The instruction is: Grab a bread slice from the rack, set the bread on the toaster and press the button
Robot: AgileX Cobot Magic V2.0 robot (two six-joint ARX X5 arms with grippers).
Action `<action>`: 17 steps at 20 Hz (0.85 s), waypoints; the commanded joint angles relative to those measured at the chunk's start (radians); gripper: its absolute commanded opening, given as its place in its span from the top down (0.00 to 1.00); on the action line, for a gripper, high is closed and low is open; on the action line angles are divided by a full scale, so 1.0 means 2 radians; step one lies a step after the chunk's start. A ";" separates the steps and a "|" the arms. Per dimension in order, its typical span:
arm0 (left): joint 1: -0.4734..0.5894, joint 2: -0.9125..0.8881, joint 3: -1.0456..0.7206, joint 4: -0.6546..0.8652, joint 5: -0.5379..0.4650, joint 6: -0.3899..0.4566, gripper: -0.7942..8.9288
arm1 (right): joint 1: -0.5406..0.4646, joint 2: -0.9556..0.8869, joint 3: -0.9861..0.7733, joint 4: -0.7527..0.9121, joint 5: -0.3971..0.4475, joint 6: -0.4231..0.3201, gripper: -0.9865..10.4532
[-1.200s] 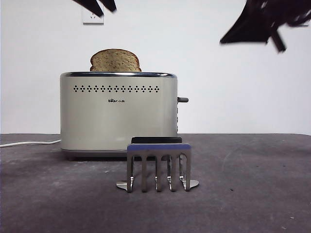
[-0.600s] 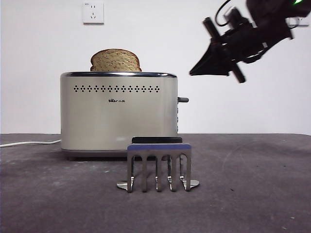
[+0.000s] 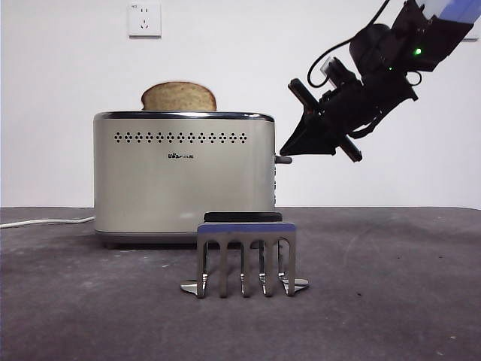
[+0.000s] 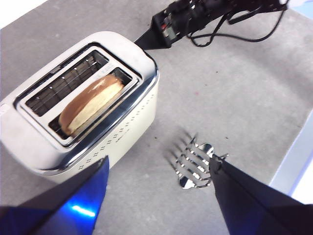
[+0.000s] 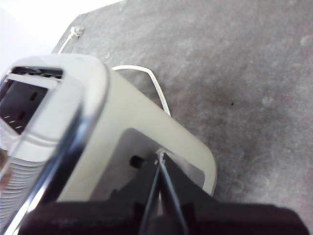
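The cream-white toaster (image 3: 180, 188) stands left of centre. The slice of bread (image 3: 179, 97) sits in its slot with only the domed top showing; the left wrist view shows it in the near slot (image 4: 92, 104). The steel rack (image 3: 246, 256) stands in front of the toaster and holds nothing. My right gripper (image 3: 284, 150) is shut, and its tip rests on the dark button (image 3: 282, 159) at the toaster's narrow end. In the right wrist view the shut tip (image 5: 160, 156) touches that end (image 5: 146, 122). My left gripper (image 4: 159, 164) is open and empty, high above toaster and rack (image 4: 195, 161).
A white power cord (image 3: 45, 221) runs left from the toaster along the dark table. A wall socket (image 3: 143, 19) is on the white wall behind. The table's edge (image 4: 293, 156) lies beyond the rack in the left wrist view.
My right gripper has come down and to the left, from the top right corner to the button. The button and the bread sit slightly lower. The black tip at the top left has left the view.
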 commanded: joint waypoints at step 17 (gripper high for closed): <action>-0.001 0.001 -0.002 0.000 0.005 -0.003 0.56 | 0.012 0.067 0.002 -0.073 0.039 -0.056 0.92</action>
